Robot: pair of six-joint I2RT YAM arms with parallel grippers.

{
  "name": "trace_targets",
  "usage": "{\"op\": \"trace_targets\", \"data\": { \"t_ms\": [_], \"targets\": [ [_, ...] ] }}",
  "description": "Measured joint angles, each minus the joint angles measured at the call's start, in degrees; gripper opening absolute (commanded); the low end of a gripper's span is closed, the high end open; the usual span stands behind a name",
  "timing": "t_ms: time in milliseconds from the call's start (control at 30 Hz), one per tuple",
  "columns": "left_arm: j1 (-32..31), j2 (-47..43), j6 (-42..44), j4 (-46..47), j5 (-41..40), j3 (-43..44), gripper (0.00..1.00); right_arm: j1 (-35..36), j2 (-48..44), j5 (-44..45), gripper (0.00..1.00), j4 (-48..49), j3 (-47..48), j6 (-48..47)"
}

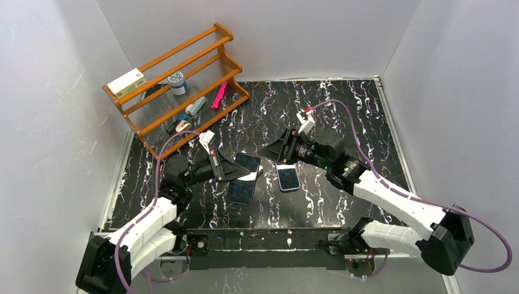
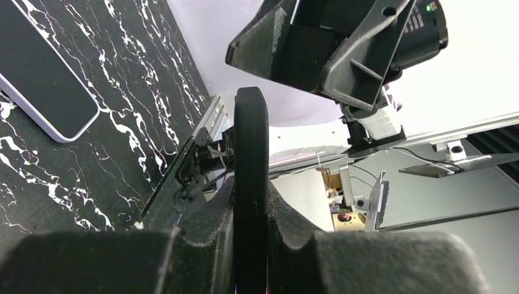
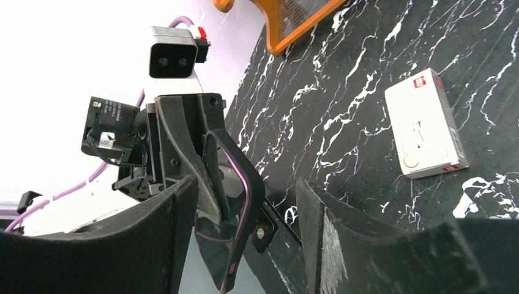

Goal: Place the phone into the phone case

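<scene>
Left wrist view, closest in: the left gripper (image 2: 251, 211) is clamped on a thin black slab seen edge-on, which I take to be the phone case (image 2: 251, 141), held up off the marbled table (image 1: 343, 122). Below it a white box lies flat. Just beside that, flat and face up, is the lilac-edged phone (image 1: 287, 177), apart from both grippers.

Across from the case, the right gripper (image 3: 246, 184) has its fingers spread just short of the case's free end, with a clear gap, so it grips nothing. The white box (image 3: 427, 122) lies on the table beyond, and the wooden rack (image 1: 177, 86) stands at the far left corner.

The phone is probably rigid, fairly heavy, glossy and slippery, with a breakable screen; it is best pinched across its long edges near the middle. The case looks rubbery and likely to flex, so it wants support near a corner.
</scene>
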Motion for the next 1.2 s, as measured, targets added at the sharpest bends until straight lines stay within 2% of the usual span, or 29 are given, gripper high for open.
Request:
{"op": "trace_targets", "data": {
  "t_ms": [133,233,300,367,433,533,667,700,833,967,1000,1033,1200],
  "targets": [
    [-0.02,0.04,0.5,-0.15,1.03,0.11,0.0,-1.16,2.97,-4.44,0.65,2.1,0.68,0.83],
    [-0.02,0.13,0.68,-0.15,1.38,0.28,0.0,-1.66,5.95,-8.48,0.59,4.17,0.68,1.99],
    [-0.02,0.39,0.74,-0.15,1.53,0.44,0.0,-1.84,7.61,-10.51,0.45,5.22,0.66,2.89],
    [-0.02,0.94,0.87,-0.13,1.73,0.55,0.0,-1.9,8.98,-12.66,0.19,6.71,0.52,3.91],
    [0.0,1.44,0.87,-0.35,2.01,0.57,0.0,-2.19,9.55,-14.21,0.01,8.48,-0.13,5.01],
    [0.04,1.57,0.85,-1.86,2.27,1.01,0.0,-2.97,9.53,-16.2,0.01,10.49,-1.4,5.25],
    [0.0,1.6,5.33,-10.1,2.05,4.0,0.0,-3.52,9.46,-16.28,0.01,10.95,-2.1,4.79],
    [0.0,1.57,6.6,-12.2,1.92,4.9,0.0,-3.65,9.46,-16.13,0.07,10.78,-2.1,4.63],
    [-0.24,1.55,11.28,-19.06,0.92,7.78,0.0,-3.76,9.05,-14.82,0.6,10.32,-2.36,4.63],
    [-0.48,1.84,17.46,-29.03,-5.31,9.81,0.0,-3.78,6.38,-10.88,0.92,6.16,-3.15,4.22],
    [-0.33,2.14,18.58,-31.52,-7.23,9.92,0.0,-3.91,5.38,-9.77,0.97,5.16,-3.15,3.76],
    [-0.07,2.54,19.47,-33.77,-9.27,9.97,0.0,-4.04,4.33,-8.85,0.98,4.24,-3.15,3.37],
    [1.62,5.57,23.98,-44.26,-19.06,10.93,0.0,-4.13,-0.26,-4.5,0.99,-1.4,-3.13,0.83]
  ]
}}
